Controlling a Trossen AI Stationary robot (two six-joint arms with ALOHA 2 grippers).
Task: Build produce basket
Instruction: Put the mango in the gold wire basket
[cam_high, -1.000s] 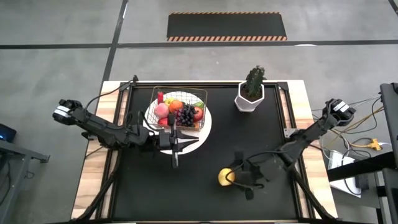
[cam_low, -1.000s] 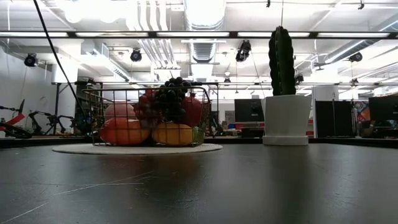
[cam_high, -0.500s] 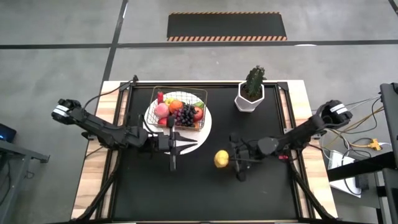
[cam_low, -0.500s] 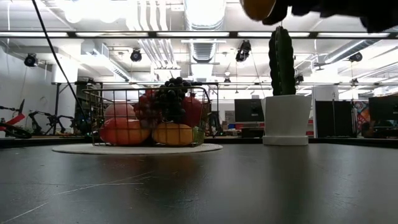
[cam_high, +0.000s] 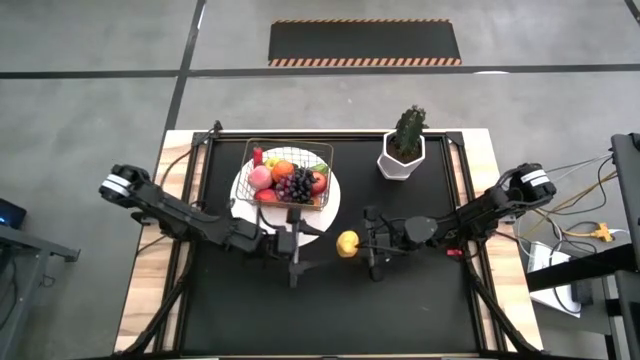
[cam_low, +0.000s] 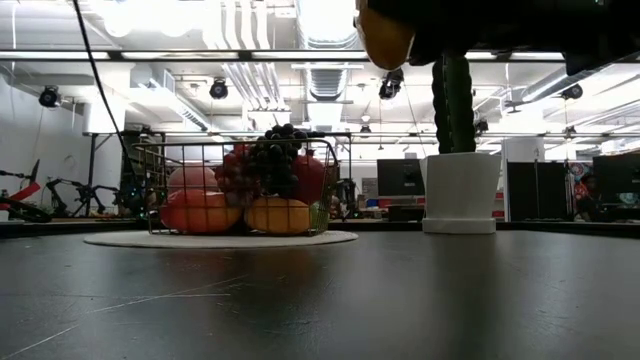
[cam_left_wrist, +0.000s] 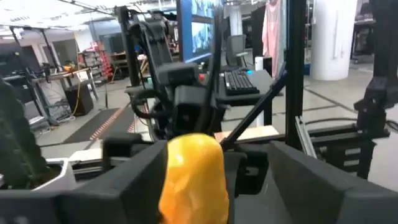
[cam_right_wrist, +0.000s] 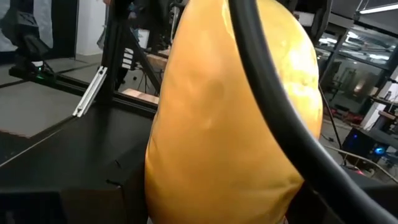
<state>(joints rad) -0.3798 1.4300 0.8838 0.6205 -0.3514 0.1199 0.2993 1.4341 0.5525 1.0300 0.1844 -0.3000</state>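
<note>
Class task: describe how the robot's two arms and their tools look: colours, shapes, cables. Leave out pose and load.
Both arms are slim, dark, jointed links. Each has a black, rounded joint with white bands at its outer end. The left tool and right tool are black, each with two narrow fingers. Thin black cables run along the left arm; a thick black cable crosses the right wrist view.
</note>
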